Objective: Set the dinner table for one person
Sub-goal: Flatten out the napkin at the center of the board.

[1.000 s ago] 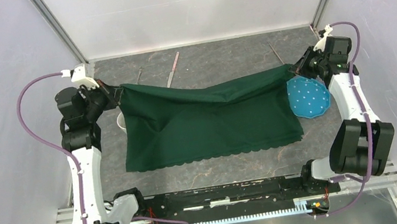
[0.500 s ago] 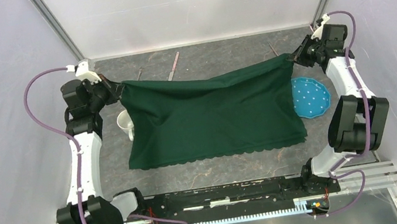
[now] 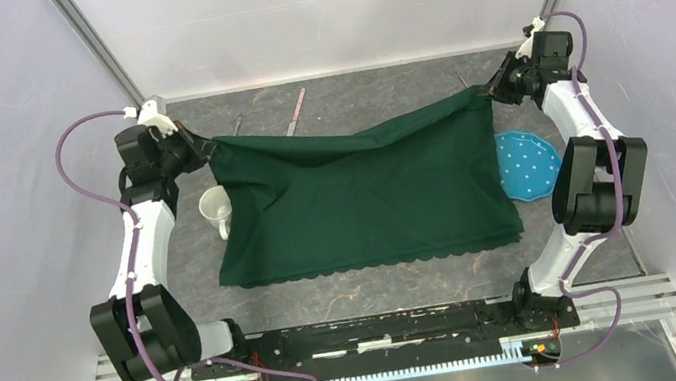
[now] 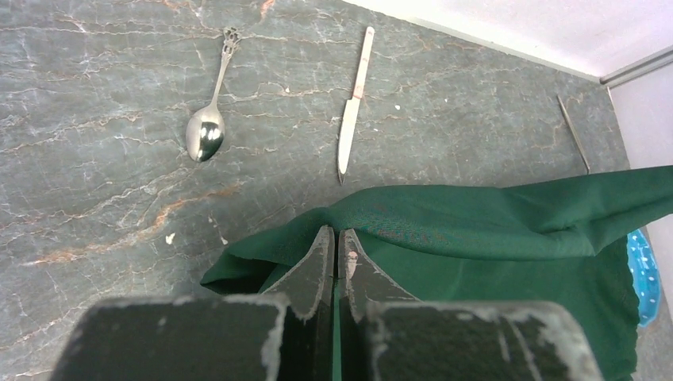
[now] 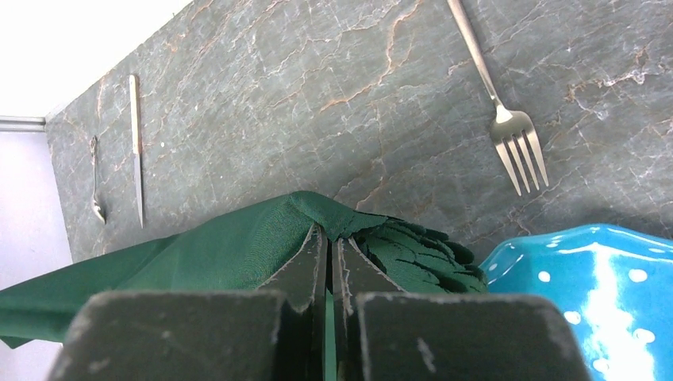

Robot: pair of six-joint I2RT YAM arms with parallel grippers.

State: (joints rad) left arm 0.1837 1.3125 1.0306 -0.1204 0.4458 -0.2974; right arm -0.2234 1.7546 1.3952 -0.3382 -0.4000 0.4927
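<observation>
left fingers (image 4: 316, 266): clenched on a cloth (image 3: 360, 197) corner
right fingers (image 5: 311, 266): clenched on the other corner
change: far edge drawn back over counter (image 3: 370, 90); cup (image 3: 215, 209) more uncovered
meaning: cloth likely being spread first

The dinner table (image 3: 369, 292) bears a spoon (image 4: 208, 131), knife (image 4: 353, 107), fork (image 5: 508, 119), blue plate (image 3: 528, 167), white cup (image 3: 216, 211) and green cloth (image 3: 367, 206).

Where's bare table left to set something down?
Bare: the grey stone table's near strip between dark green scalloped cloth and arm bases; far stretch between steel knife and fork. Crowded: white cup left of the cloth, blue dotted plate right.
</observation>
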